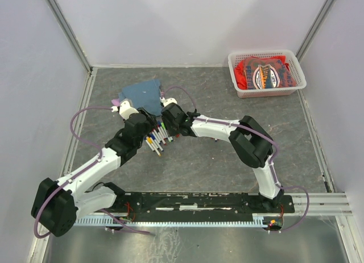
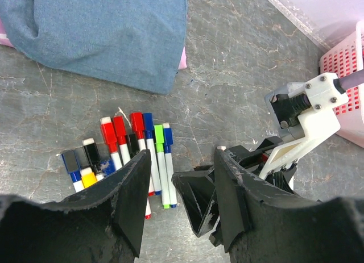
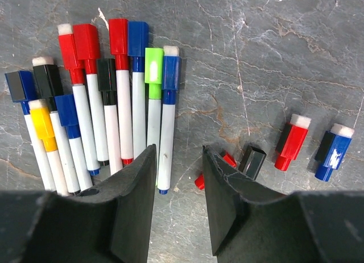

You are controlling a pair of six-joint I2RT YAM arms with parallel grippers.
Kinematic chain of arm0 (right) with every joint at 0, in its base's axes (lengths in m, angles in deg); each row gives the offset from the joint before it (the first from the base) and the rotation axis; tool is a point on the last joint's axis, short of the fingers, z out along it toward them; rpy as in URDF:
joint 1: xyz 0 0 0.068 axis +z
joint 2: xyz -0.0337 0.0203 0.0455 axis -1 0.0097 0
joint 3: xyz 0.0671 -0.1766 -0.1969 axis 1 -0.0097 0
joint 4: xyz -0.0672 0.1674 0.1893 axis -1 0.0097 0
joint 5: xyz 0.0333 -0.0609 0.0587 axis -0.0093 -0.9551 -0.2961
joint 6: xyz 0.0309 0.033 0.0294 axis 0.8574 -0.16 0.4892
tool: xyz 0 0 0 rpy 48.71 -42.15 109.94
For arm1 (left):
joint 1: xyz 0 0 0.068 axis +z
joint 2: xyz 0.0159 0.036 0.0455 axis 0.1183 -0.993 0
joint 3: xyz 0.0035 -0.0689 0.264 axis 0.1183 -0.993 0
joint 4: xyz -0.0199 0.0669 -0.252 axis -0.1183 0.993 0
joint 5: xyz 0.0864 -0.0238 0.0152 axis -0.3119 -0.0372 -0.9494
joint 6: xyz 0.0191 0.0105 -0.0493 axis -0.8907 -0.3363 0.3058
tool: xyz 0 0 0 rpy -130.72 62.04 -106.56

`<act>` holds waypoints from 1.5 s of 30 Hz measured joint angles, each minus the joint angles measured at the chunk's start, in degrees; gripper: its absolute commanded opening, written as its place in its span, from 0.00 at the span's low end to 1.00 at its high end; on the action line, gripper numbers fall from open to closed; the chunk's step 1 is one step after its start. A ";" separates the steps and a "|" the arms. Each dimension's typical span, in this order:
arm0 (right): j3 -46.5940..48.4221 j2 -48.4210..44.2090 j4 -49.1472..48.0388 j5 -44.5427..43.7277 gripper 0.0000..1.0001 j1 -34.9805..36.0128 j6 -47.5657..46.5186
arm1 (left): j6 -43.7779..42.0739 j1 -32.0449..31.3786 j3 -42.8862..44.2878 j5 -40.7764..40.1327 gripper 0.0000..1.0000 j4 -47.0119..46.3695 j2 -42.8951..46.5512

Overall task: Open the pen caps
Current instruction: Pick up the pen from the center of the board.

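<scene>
Several white-barrelled pens [image 3: 116,109] lie side by side on the grey table, wearing red, blue, black, green and yellow pen caps [image 3: 119,38]. To their right lie loose caps: a red one [image 3: 293,141], a blue one [image 3: 334,155], a black one [image 3: 253,161] and a red one [image 3: 228,159] half hidden behind my finger. My right gripper [image 3: 178,152] hangs open just above the pens' lower ends, holding nothing. My left gripper [image 2: 182,155] is open and empty beside the pens [image 2: 139,149], with a right-gripper finger [image 2: 199,200] showing between its jaws. From above, both grippers [image 1: 149,128] [image 1: 169,122] meet over the pens [image 1: 158,141].
A folded blue cloth [image 1: 142,92] lies just behind the pens. A white basket [image 1: 236,75] with red contents stands at the back right. White walls enclose the table on three sides.
</scene>
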 measured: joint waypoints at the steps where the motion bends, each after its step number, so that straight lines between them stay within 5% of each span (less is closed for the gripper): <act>1: 0.00 0.07 0.02 0.00 0.45 0.00 0.00 | 0.04 0.00 0.00 0.00 0.55 -0.04 0.00; 16: 0.11 2.45 -0.39 0.39 0.43 0.00 0.44 | 0.09 0.00 -0.35 -0.11 0.55 -0.33 0.72; 30: 2.75 4.15 1.75 -1.40 0.18 2.43 1.46 | 0.09 0.00 -0.66 -0.55 0.55 -0.87 1.29; 45: 2.82 4.13 1.97 -1.95 0.02 2.60 6.45 | 0.04 0.00 -0.61 0.61 0.57 0.94 1.05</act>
